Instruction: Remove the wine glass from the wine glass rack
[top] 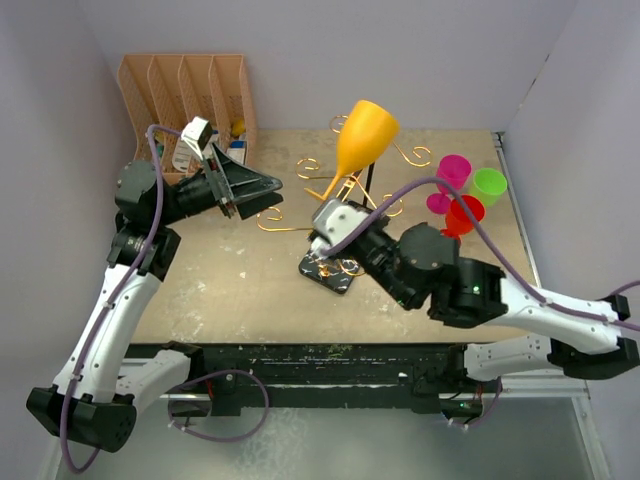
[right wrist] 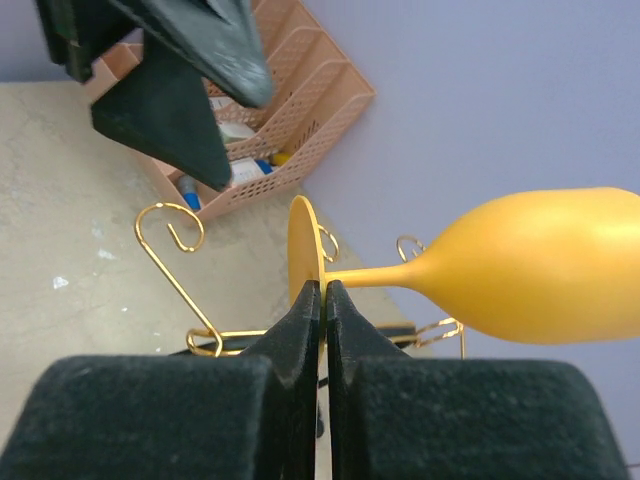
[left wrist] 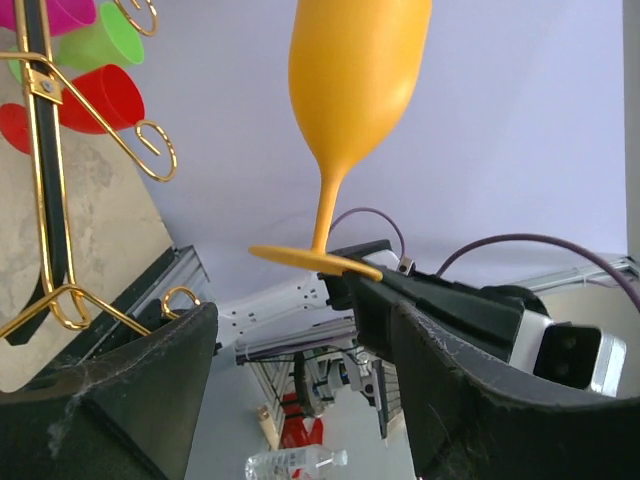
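Note:
The orange wine glass (top: 366,134) is tilted with its bowl up, over the gold wire wine glass rack (top: 372,180), whose black marble-look base (top: 330,275) rests on the table. My right gripper (top: 324,200) is shut on the rim of the glass's foot disc (right wrist: 303,250); in the right wrist view (right wrist: 322,290) the pads pinch it edge-on, with the bowl (right wrist: 540,265) out to the right. My left gripper (top: 252,190) is open and empty, left of the rack. In the left wrist view (left wrist: 300,400) it faces the glass (left wrist: 355,70) and rack post (left wrist: 45,180).
A peach file organiser (top: 185,95) holding small items stands at the back left. Pink (top: 454,170), green (top: 489,185) and red (top: 465,213) plastic cups sit at the back right beside the rack. Lilac walls close the table on three sides.

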`<state>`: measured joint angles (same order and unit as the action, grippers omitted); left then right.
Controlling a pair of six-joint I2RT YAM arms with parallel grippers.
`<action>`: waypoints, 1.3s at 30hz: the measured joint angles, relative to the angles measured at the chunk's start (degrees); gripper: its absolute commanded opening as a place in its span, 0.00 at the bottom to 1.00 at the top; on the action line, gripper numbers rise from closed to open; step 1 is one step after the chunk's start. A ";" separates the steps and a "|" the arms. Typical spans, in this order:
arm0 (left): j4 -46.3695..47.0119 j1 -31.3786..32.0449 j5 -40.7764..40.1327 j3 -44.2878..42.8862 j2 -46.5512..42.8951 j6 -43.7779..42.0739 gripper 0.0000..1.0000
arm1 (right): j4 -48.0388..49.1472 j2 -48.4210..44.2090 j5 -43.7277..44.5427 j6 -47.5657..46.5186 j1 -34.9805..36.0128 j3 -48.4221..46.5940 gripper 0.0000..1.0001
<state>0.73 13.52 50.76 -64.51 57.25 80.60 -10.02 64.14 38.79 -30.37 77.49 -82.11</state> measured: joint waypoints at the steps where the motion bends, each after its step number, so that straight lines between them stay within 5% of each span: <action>1: 0.50 0.00 0.44 -0.02 -0.09 0.79 0.73 | 1.51 1.07 1.07 -1.97 1.36 0.00 0.00; 24: 10.97 -0.46 3.76 5.77 -2.34 14.60 0.72 | 30.01 8.63 10.34 -29.05 8.70 9.94 0.00; 39: 12.90 -0.24 5.20 7.08 -2.67 17.77 0.71 | 35.23 7.21 11.69 -33.18 8.66 12.04 0.00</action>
<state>13.63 13.28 55.96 -57.43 54.59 98.37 25.21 71.35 50.48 -63.55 86.15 -70.06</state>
